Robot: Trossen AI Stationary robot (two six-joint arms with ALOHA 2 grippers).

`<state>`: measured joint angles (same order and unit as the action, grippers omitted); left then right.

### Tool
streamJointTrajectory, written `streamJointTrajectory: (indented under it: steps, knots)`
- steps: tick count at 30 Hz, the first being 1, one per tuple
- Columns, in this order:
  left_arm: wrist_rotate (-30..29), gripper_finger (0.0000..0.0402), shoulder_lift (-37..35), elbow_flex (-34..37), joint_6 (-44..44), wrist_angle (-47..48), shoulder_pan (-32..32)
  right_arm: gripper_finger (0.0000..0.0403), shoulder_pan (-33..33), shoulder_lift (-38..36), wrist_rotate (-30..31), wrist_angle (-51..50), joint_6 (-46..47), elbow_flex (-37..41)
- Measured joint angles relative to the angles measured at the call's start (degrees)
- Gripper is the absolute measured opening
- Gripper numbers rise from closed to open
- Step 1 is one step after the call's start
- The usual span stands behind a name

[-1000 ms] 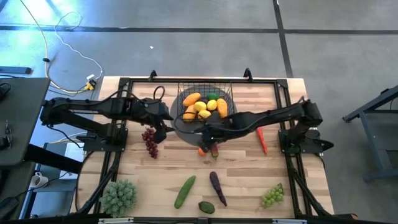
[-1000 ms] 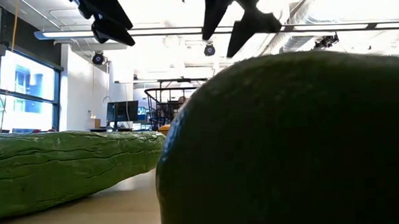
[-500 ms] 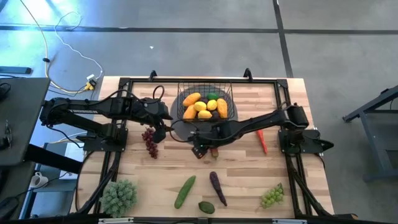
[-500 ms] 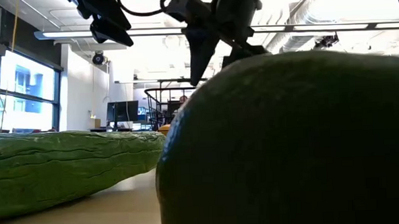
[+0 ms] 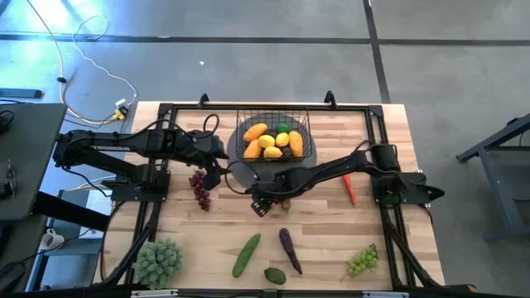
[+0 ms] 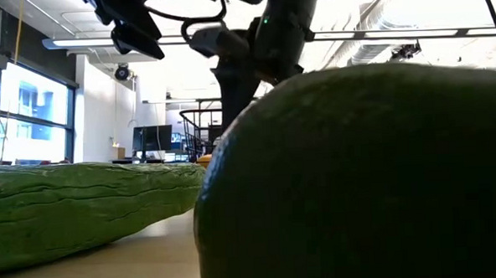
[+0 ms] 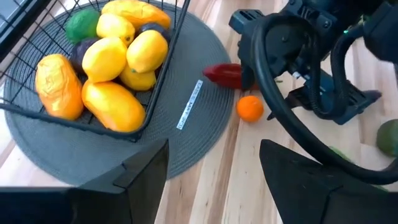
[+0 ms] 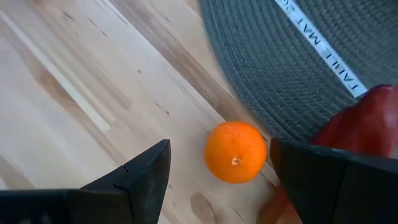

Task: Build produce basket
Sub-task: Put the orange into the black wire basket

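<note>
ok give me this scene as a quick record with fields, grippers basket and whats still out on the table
right gripper: open, fingers either side of a small orange on the wood, not touching it
left gripper: open, beside the basket's left side, empty
basket: on a grey mat; holds yellow and orange fruits plus one green
red fruit: at the mat's edge, next to the orange
still out: purple grapes, cucumber, eggplant, green grapes, red chili
</note>
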<state>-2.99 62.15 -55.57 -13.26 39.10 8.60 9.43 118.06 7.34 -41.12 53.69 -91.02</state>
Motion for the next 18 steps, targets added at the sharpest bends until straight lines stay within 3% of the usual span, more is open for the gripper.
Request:
streamJointTrajectory:
  steps: [11, 18]
  knots:
    - [-8.77, 0.0243, -1.62, -0.02, -1.89, 6.76, 0.0, 0.0257, 0.0, 2.17, -0.08, 0.2, 0.26, 0.0]
    - [-9.59, 0.0243, -1.84, -0.02, -2.6, 15.51, 0.0, 0.0257, 0.0, 2.46, -0.06, 0.23, 0.26, 0.0]
